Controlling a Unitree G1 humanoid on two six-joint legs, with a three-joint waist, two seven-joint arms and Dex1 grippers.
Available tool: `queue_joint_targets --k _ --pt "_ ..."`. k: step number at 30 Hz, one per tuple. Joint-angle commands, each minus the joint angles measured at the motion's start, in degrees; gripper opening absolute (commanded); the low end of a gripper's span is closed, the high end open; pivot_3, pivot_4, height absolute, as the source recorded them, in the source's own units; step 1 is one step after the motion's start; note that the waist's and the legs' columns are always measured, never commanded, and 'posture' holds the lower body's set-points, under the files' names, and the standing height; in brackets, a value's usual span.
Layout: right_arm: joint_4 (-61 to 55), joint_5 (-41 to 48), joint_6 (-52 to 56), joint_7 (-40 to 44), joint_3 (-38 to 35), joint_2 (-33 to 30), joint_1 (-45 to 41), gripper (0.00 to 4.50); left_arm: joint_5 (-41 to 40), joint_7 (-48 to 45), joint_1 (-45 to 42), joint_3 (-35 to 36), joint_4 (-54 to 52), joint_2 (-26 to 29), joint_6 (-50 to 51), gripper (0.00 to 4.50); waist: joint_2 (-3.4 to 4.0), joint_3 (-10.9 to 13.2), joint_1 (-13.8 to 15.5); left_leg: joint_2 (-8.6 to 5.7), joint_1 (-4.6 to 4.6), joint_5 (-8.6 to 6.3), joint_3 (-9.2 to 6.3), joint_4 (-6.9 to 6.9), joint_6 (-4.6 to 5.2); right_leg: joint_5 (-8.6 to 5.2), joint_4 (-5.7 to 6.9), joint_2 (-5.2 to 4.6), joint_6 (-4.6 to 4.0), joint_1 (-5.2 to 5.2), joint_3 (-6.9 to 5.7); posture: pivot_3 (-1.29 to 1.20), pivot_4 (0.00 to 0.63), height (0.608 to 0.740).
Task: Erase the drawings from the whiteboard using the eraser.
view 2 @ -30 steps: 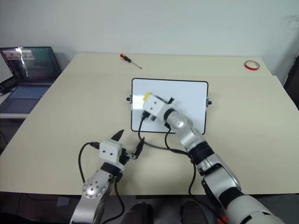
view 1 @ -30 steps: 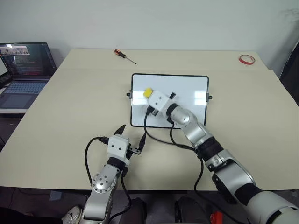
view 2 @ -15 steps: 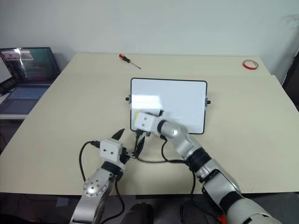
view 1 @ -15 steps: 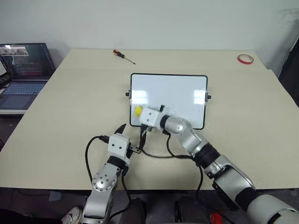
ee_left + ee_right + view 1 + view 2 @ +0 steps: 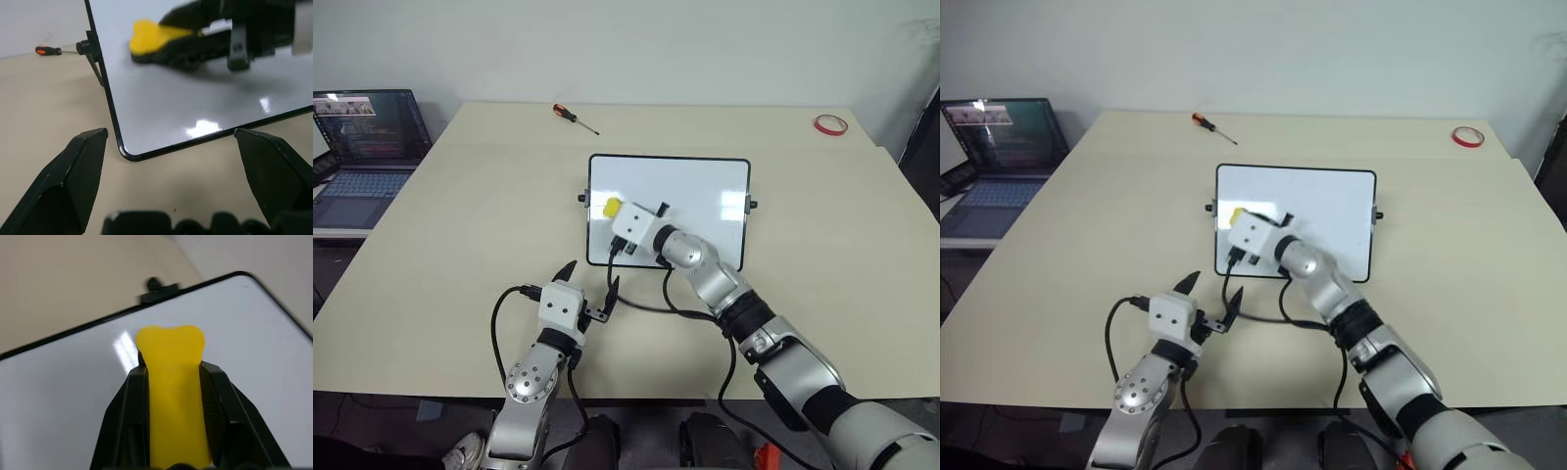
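Note:
The whiteboard stands propped at a slant in the middle of the table, glossy white with a thin black frame. My right gripper is shut on the yellow eraser, which it presses onto the board near its left edge. The right wrist view shows the eraser squeezed between the two black fingers. The drawings are out of view: the bare surface looks plain white, and my right hand hides part of it. My left gripper hovers open just in front of the board's near left corner, holding nothing.
An open laptop sits off the table's left side. A red-handled screwdriver lies at the back, and a red tape ring at the back right corner. Cables trail from both wrists over the near table.
My right gripper dragged the eraser from the board's upper left down to its near left corner, then back up to the middle of the left edge. The left arm kept still.

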Motion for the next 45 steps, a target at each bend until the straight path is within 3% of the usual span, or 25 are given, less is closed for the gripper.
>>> queue_joint_targets --k 1,9,14,20,28,36,40,45 --pt "-4.66 1.84 1.12 5.26 0.68 -0.21 2.72 1.09 -0.32 -0.32 0.04 0.15 -1.93 0.33 -0.47 4.50 0.00 0.00 0.02 0.00 0.00 0.00 0.00 0.00 0.00 0.00 0.00 0.00 0.00 -0.01 0.00 0.00 0.150 0.740" --pt "-9.15 3.95 0.70 3.14 -4.42 -0.47 3.33 1.09 -0.52 -0.87 -1.53 0.21 -0.99 0.49 -0.46 4.50 0.00 0.01 0.09 0.00 -0.07 0.00 -0.03 0.00 0.00 0.00 -0.03 0.00 0.00 -0.05 -0.03 0.00 0.150 0.740" --pt "-21.33 12.28 2.18 7.06 -10.28 -1.53 7.04 1.09 -1.12 -2.81 -4.39 0.29 0.21 1.40 -1.41 4.50 0.00 0.02 0.12 0.00 -0.22 0.00 -0.05 -0.01 0.00 0.00 -0.09 0.00 0.00 -0.15 -0.06 0.00 0.150 0.740" --pt "-34.63 14.37 8.50 7.60 -14.02 -5.95 11.91 1.09 -3.29 -8.05 -9.24 -1.48 1.34 2.49 -1.41 4.50 0.00 0.01 0.33 0.00 -0.24 0.00 -0.06 -0.01 0.00 0.00 -0.16 -0.01 0.00 -0.13 -0.07 0.00 0.150 0.740" --pt "-52.32 12.48 25.87 4.27 -26.13 -16.15 18.18 1.09 -11.79 -21.41 -25.39 -5.36 7.16 2.05 4.00 4.50 -0.02 0.03 0.23 -0.04 -0.30 0.00 -0.07 0.02 0.00 0.00 -0.19 0.00 0.01 -0.11 -0.09 0.00 0.150 0.740" --pt "-62.60 9.28 47.01 2.21 -36.82 -26.14 25.23 1.09 -15.61 -36.95 -36.42 -10.21 16.96 1.16 3.47 4.50 -0.02 0.04 0.42 -0.04 -0.30 0.01 -0.02 0.01 0.01 -0.02 -0.24 0.05 0.01 -0.10 -0.04 0.00 0.150 0.740" --pt "-65.87 11.02 57.14 1.80 -40.34 -25.48 27.66 1.09 -15.17 -42.15 -40.19 -12.22 22.15 -0.44 1.17 4.50 -0.02 0.04 0.17 -0.07 -0.31 0.01 0.02 0.00 0.02 -0.02 -0.26 0.06 0.02 -0.09 0.02 0.00 0.150 0.740" --pt "-65.89 15.14 64.48 0.26 -43.87 -19.97 26.55 1.09 -13.37 -46.00 -43.33 -13.82 30.58 -2.30 -1.88 4.50 -0.01 0.03 0.08 -0.04 -0.26 0.02 0.03 0.00 0.04 -0.02 -0.21 0.35 0.02 -0.09 0.08 0.00 0.150 0.740"
